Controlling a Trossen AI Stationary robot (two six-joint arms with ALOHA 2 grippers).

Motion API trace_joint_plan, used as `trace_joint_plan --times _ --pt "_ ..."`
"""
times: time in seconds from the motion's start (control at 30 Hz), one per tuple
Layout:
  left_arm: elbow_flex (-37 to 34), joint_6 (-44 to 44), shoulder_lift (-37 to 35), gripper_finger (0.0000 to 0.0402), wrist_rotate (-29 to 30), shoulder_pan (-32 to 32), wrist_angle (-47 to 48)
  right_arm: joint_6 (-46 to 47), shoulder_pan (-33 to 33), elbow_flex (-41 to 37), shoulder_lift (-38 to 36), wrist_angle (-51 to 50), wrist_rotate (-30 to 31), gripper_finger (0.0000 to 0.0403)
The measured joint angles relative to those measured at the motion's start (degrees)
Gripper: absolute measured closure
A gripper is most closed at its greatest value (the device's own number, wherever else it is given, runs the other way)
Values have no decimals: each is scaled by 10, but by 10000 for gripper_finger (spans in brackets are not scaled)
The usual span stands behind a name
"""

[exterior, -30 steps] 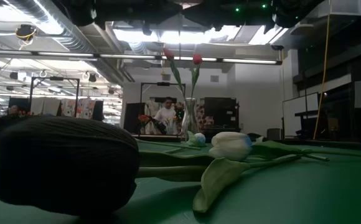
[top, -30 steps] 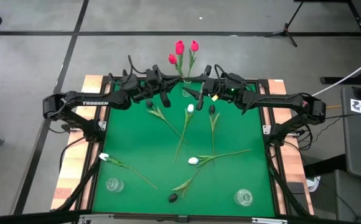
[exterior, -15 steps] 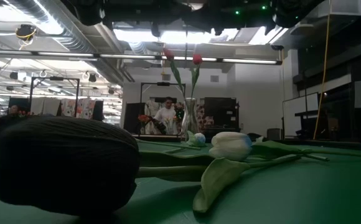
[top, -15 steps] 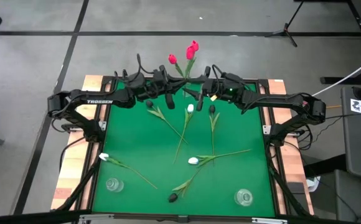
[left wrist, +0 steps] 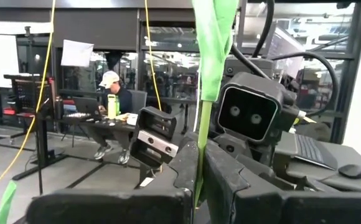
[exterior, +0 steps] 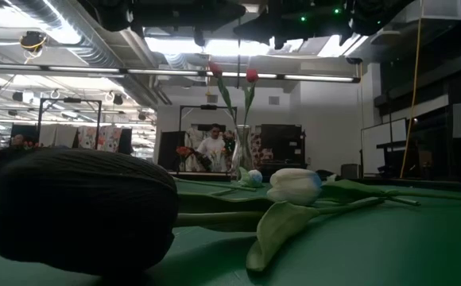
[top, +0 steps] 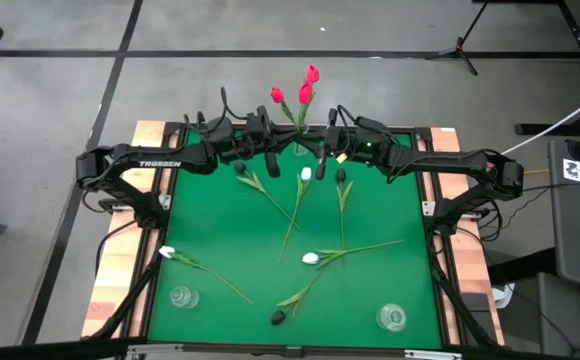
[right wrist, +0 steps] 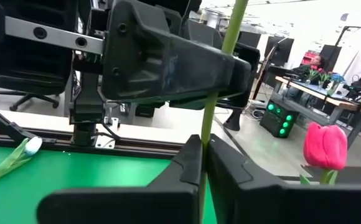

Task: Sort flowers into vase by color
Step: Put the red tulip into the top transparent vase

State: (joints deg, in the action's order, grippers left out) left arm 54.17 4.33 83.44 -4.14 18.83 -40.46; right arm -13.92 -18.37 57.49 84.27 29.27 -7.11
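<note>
**Both arms grip one tulip stem at the far counter edge**

At the far edge of the green counter (top: 220, 240), the left end effector (top: 270, 160) is clenched on a green stem (left wrist: 200, 143). Just beside it, the right end effector (top: 322, 163) pinches the same stem (right wrist: 210, 124). Three pink-red tulips (top: 300, 92) rise past that edge, between the arms. Six more lie on open felt: white tulips (top: 167, 252) and black tulips (top: 278, 318), some with stems crossing. Two empty glass vases (top: 181, 297) stand near the near edge, one towards each corner.
</note>
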Motion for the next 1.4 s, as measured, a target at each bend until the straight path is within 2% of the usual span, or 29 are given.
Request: trace_joint_plan --times 0.2,0.3,0.57,0.7,0.83,1.03,1.2,1.4 --pt "1 -14 -2 385 -7 0 30 4 0 0 1 -7 0 393" --pt "2 -13 -7 367 -50 6 61 4 0 -1 1 -9 -3 398" --pt "0 -17 -41 257 -109 43 149 4 -1 -1 1 10 6 396" --pt "-1 -17 -60 202 -107 63 233 2 -1 1 0 17 36 396" --pt "-2 -13 -88 166 -93 82 300 0 -8 2 -1 12 76 395" --pt "-1 -16 -114 157 -84 95 326 1 -53 1 9 29 110 395" --pt "-1 -33 -118 159 -82 94 328 21 -91 1 58 132 60 399" --pt "-1 -34 -119 158 -80 94 327 32 -98 0 122 191 46 394"
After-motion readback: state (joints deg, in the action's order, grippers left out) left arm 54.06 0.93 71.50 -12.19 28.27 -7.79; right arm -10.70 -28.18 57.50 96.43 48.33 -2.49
